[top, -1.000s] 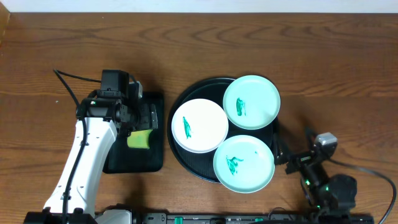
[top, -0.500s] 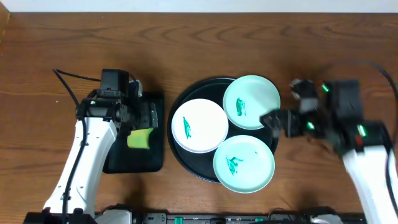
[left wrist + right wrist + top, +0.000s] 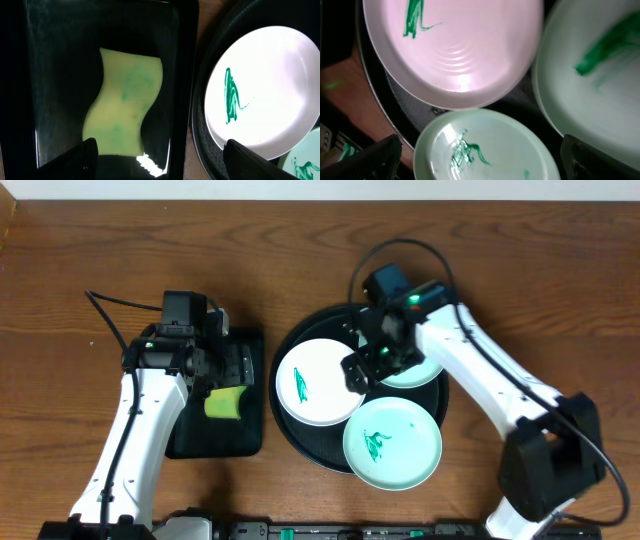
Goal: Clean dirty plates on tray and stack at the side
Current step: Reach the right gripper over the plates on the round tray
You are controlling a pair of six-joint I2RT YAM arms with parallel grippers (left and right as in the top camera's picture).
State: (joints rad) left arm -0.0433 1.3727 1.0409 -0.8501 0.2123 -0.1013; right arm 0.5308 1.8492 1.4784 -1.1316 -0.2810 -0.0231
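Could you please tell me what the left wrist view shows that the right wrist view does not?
Only the left wrist view shows the yellow sponge lying in the rectangular black tray. Only the right wrist view shows the second mint plate, blurred at its right edge. Both show the white plate with its green smear, the round tray under it, and the other mint plate, which is only a sliver in the left wrist view.

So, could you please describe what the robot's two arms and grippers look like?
The left arm and right arm share smooth white link covers with black joints. The left gripper and right gripper are black, with dark flat fingers. A thin black cable trails from the left wrist, a second cable loops over the right wrist, where a small green light glows.
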